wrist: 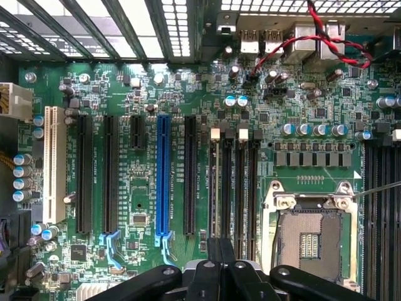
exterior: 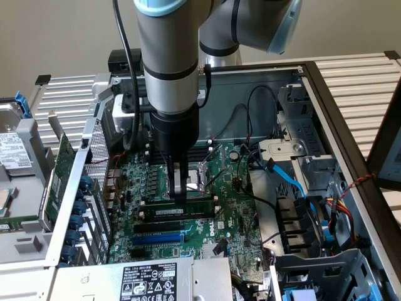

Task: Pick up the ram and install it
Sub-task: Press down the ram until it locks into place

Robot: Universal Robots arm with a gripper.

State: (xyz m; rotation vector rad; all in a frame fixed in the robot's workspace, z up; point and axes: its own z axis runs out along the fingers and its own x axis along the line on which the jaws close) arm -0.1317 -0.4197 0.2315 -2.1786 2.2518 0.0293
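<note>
Look at the exterior view: your gripper [exterior: 180, 188] hangs straight down over the motherboard [exterior: 232, 207] inside the open computer case [exterior: 326, 106], its fingers reaching to the memory slots at the board's centre. Right under the fingertips lies the ram [exterior: 182, 211], a narrow green stick with a white label, and its long axis runs from 9 o'clock to 3 o'clock across that view, in line with the black slots [exterior: 169, 224] and the blue slot [exterior: 156, 238] that sit towards 6 o'clock from it. The fingertips meet the stick near its middle, so it lies directly below the gripper, not off to a side. It looks seated in or resting on its slot, but you cannot settle from here which it is, nor whether the end clips have closed.

Whether the fingers are clamped on the stick or spread is not something you can tell: the arm hides the contact in the exterior view, and in the wrist view the black fingers [wrist: 219, 276] crowd together at the frame edge with most of the stick showing edge-on beyond their tips. The wrist view does give you the CPU socket [wrist: 310, 235] and the row of long slots [wrist: 235, 188] beside the fingers.
</note>
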